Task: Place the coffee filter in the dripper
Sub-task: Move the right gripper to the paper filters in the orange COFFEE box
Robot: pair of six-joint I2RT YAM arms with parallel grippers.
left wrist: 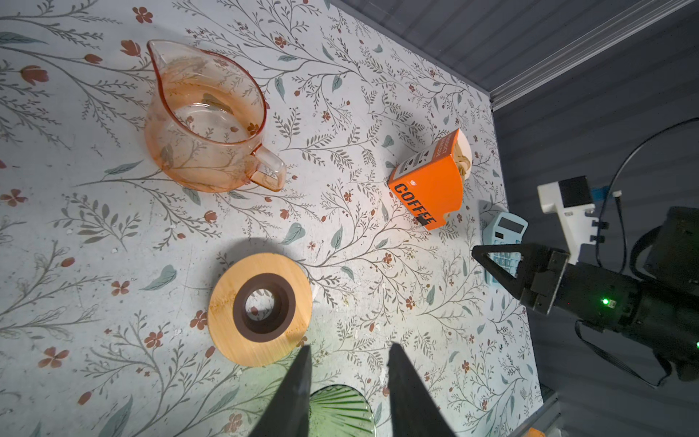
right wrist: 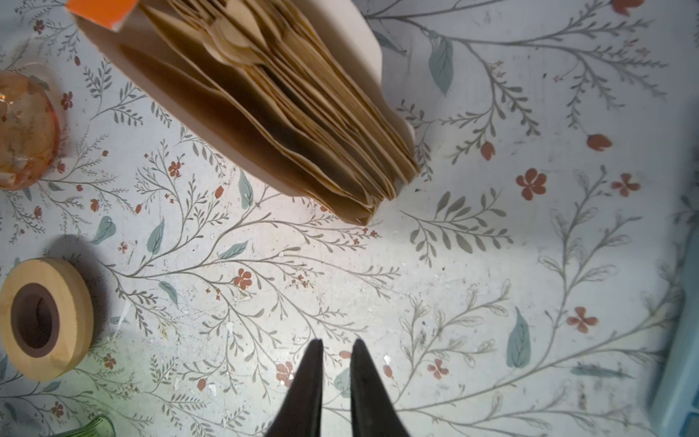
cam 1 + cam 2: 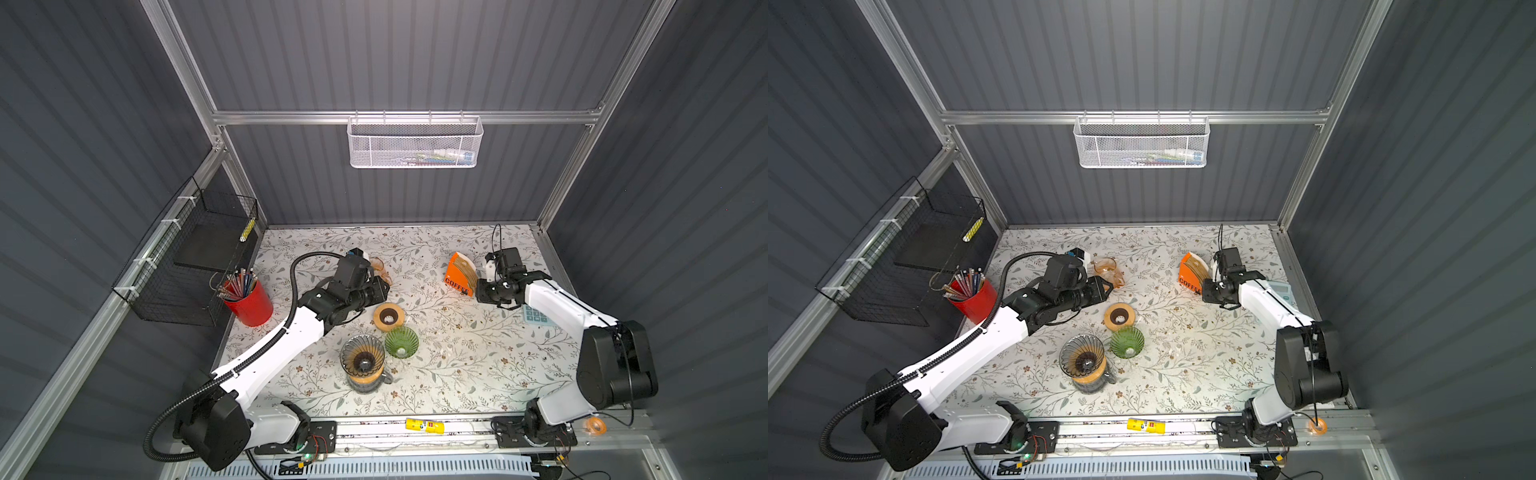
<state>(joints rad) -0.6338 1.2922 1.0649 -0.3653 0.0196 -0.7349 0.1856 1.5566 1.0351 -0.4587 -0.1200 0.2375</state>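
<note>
Top views, both, begin at the front rail, where a yellow glue stick (image 3: 424, 425) lies. Next, on the floral table (image 3: 478, 374), a dark ribbed glass dripper (image 3: 361, 357) sits on a carafe. Just beside it a green ribbed dripper (image 3: 401, 341) stands on the table, and right behind that lies a wooden ring (image 3: 388, 316) with a dark collar.

My left gripper (image 1: 348, 346) hangs above the table by these two. In the left wrist view its fingers (image 1: 295, 389) stand moderately apart with nothing between them, and the green rim shows beneath the gap. A pale blue calculator (image 1: 505, 234) lies over on the right, beside my other arm. Farther back a pink glass pitcher (image 1: 204, 121) stands upright.

The coffee filters (image 2: 287, 113) are at that depth too, on the right: a brown stack packed in an orange box (image 3: 455, 276) marked COFFEE, its open end turned toward my right gripper (image 2: 336, 342). That gripper points at the stack from near by without touching it. Its fingers (image 2: 306, 378) leave only a narrow slit and grip nothing. On the back wall hangs a white mesh basket (image 3: 415, 143).
</note>
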